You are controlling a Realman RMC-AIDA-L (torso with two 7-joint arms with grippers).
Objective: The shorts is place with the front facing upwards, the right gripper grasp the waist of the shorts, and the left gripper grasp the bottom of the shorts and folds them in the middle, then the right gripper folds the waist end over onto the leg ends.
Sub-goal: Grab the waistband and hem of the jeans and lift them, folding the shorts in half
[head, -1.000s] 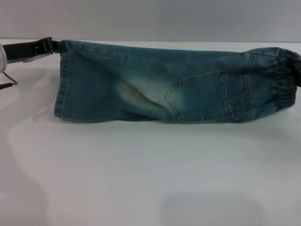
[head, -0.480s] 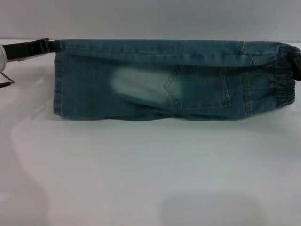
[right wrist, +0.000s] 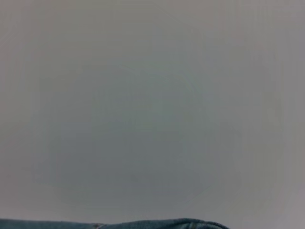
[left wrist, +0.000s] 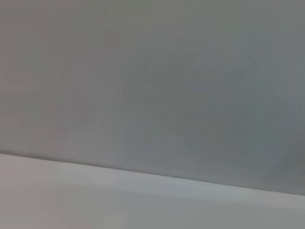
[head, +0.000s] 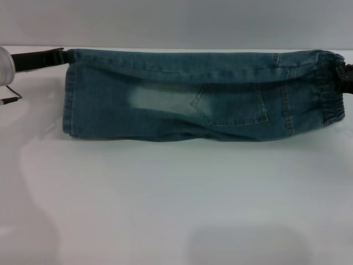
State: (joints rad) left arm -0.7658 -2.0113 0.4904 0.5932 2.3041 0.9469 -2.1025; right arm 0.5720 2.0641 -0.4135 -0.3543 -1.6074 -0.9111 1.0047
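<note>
**Shorts hang between two tools**

Since a second ago the upper edge of the shorts [head: 193, 94] has straightened and the left tool [head: 62, 55] has shifted slightly, the pale thigh patch now flatter. Both tools hold the garment stretched lengthwise above the white tabletop [head: 176, 204], back pocket facing the head camera. That left tool is clamped on the bottom of the shorts [head: 69, 94] at the top corner. At the far right the right tool [head: 346, 74] meets the waist [head: 331, 91]; it is closed there.
</note>
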